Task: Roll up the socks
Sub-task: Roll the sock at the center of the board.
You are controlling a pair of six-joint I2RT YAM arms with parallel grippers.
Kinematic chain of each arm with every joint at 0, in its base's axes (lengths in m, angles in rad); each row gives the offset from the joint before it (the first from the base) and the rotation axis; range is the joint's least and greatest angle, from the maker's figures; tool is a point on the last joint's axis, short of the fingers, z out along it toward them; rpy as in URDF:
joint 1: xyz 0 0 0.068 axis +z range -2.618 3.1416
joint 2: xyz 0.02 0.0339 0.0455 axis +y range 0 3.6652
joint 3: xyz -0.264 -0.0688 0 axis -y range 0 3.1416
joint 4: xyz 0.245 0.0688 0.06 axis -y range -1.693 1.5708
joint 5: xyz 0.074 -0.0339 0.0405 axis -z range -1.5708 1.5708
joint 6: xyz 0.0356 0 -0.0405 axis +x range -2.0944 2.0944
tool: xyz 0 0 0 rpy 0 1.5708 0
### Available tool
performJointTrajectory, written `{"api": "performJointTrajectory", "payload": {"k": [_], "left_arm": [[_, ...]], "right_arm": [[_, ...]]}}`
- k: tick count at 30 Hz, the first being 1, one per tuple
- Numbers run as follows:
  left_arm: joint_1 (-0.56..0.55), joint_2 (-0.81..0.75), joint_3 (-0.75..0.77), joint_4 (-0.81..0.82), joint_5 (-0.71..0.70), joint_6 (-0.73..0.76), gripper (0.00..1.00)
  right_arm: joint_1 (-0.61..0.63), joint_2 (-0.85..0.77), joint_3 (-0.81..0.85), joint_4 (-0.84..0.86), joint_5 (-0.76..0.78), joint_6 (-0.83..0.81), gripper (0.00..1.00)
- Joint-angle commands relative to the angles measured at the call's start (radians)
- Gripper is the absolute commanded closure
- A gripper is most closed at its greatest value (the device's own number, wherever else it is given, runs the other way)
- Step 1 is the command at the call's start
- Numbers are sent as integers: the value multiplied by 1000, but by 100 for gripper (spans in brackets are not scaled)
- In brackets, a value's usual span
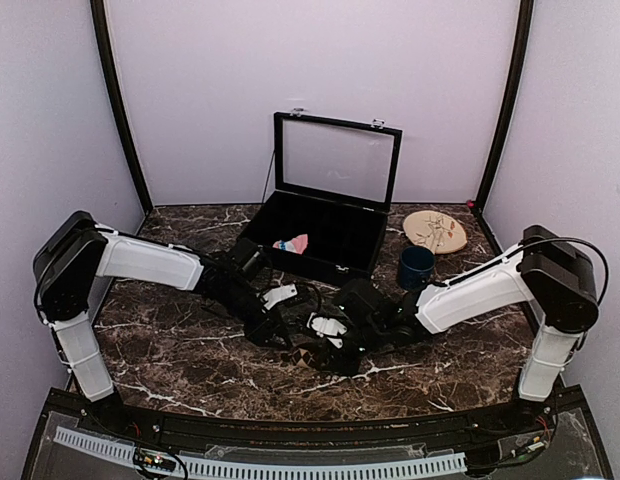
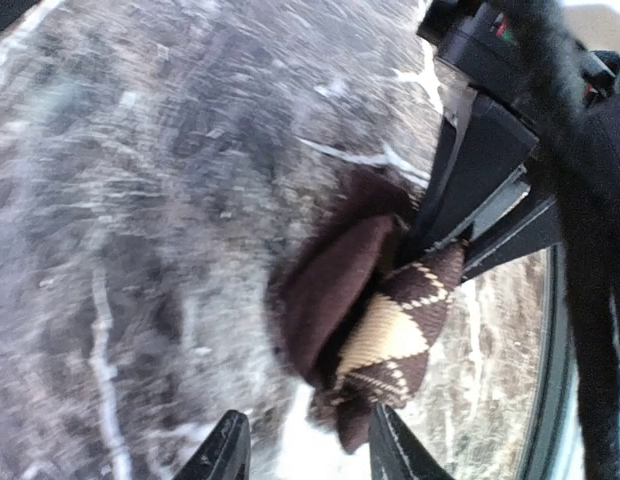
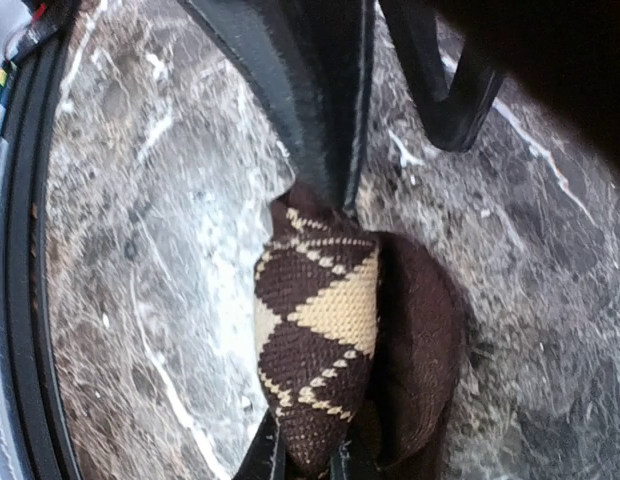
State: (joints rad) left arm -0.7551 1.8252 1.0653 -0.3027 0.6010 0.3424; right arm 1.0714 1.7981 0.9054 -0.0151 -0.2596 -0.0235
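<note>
The dark brown sock with tan argyle diamonds [image 3: 320, 335] is bunched into a roll low over the marble table. My right gripper [image 3: 302, 462] is shut on one end of it. In the left wrist view the same sock [image 2: 380, 310] hangs from the right gripper's fingers [image 2: 470, 200]. My left gripper [image 2: 308, 455] is open, its fingertips either side of the sock's loose end without pinching it. Both grippers meet at the table's middle, the left [image 1: 286, 338] beside the right [image 1: 328, 352]. The pink sock [image 1: 290, 243] lies inside the black box.
A black box [image 1: 340, 262] with its glass lid raised stands at the back centre. A dark blue mug [image 1: 416, 268] and a round wooden disc [image 1: 435, 232] sit to its right. The table's black front rail [image 3: 20, 300] runs close by.
</note>
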Motion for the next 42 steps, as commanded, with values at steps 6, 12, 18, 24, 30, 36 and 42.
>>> {"api": "performJointTrajectory", "payload": {"k": [6,12,18,24,30,36,42], "left_arm": [[-3,-182,-162,281,-139,-56,57],[-79,-246,-241,361,-234,6,56],[-160,-278,-280,397,-326,81,55],[-187,-307,-308,412,-354,104,54],[-230,-298,-306,391,-364,137,54],[-288,-279,-288,356,-386,169,54],[-324,-254,-270,332,-406,194,53]], "right_arm": [[-57,75,34,-140,-174,34,100],[-95,118,88,-201,-295,53,100],[-123,164,137,-257,-382,71,100],[-147,171,141,-261,-444,93,100],[-157,189,159,-279,-501,111,100],[-164,204,178,-294,-535,124,100],[-171,219,182,-288,-571,138,100]]}}
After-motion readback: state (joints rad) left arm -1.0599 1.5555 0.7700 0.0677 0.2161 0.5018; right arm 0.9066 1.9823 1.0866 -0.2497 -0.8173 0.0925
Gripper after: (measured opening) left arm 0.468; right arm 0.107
